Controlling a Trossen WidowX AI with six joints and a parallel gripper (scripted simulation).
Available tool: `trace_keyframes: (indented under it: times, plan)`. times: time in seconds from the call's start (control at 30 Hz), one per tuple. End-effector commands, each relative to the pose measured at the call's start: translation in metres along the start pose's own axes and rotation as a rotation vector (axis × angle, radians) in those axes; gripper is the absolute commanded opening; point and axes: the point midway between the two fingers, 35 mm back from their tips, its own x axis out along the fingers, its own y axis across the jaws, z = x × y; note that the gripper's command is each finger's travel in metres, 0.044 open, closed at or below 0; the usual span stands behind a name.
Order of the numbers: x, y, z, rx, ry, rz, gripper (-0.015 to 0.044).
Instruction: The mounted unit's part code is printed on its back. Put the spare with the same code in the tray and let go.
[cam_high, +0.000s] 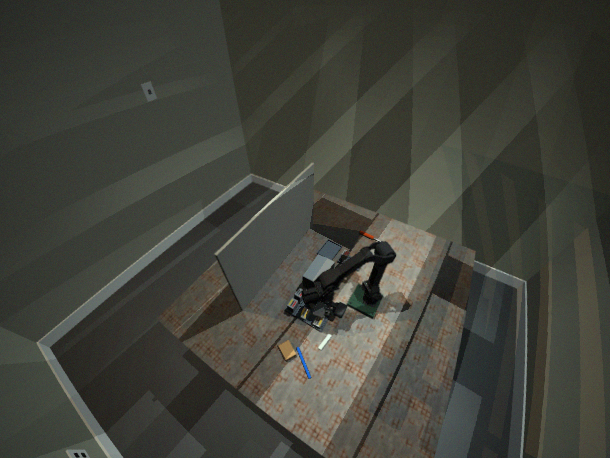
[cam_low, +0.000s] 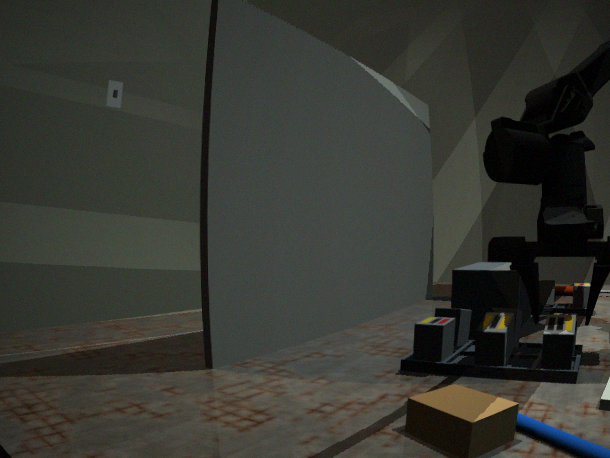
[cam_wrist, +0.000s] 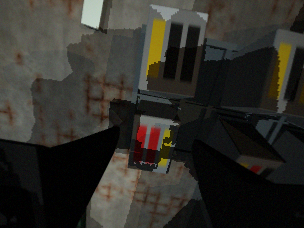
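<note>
My gripper (cam_low: 563, 320) (cam_wrist: 156, 138) is partly open and points down, its fingers on either side of a small spare (cam_wrist: 154, 137) with two red bars and one yellow. No contact shows. A taller spare (cam_wrist: 175, 50) with one yellow and two black bars stands just beyond it. Other coded spares (cam_low: 435, 340) (cam_low: 492, 340) stand in the dark rack (cam_low: 490, 370). The grey tray (cam_high: 329, 249) lies behind the grey box in the top view. A small coded unit (cam_low: 581, 296) stands farther back; I cannot tell whether it is the mounted one. No back code is readable.
The tall grey box (cam_high: 318, 268) (cam_low: 485, 290) stands between rack and tray. A large upright panel (cam_high: 272, 240) (cam_low: 320, 200) stands to the left of them. A tan block (cam_high: 286, 350) (cam_low: 457, 405), a blue rod (cam_high: 303, 363) and a white bar (cam_high: 325, 342) lie in front. An orange-handled tool (cam_high: 367, 235) lies behind.
</note>
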Motion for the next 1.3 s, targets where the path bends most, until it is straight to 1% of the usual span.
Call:
trace_keyframes:
  times: [0.0, 0.4, 0.6, 0.8, 1.03, 1.13, 1.17, 1.27]
  plan:
    - [0.007, 0.0, -0.001, -0.005, 0.002, 0.0, 0.03]
    - [0.027, 0.002, -0.003, -0.005, 0.003, 0.0, 0.03]
    - [0.028, 0.002, -0.003, -0.005, 0.003, 0.0, 0.03]
    - [0.026, 0.002, -0.003, 0.0, 0.002, 0.002, 0.0142]
    - [0.026, 0.002, -0.003, 0.0, 0.002, 0.002, 0.0096]
    - [0.026, 0.002, -0.003, 0.0, 0.002, 0.002, 0.0017]
    - [0.026, 0.002, -0.003, 0.0, 0.002, 0.002, 0.0]
    - [0.026, 0.002, -0.003, 0.0, 0.002, 0.002, 0.0]
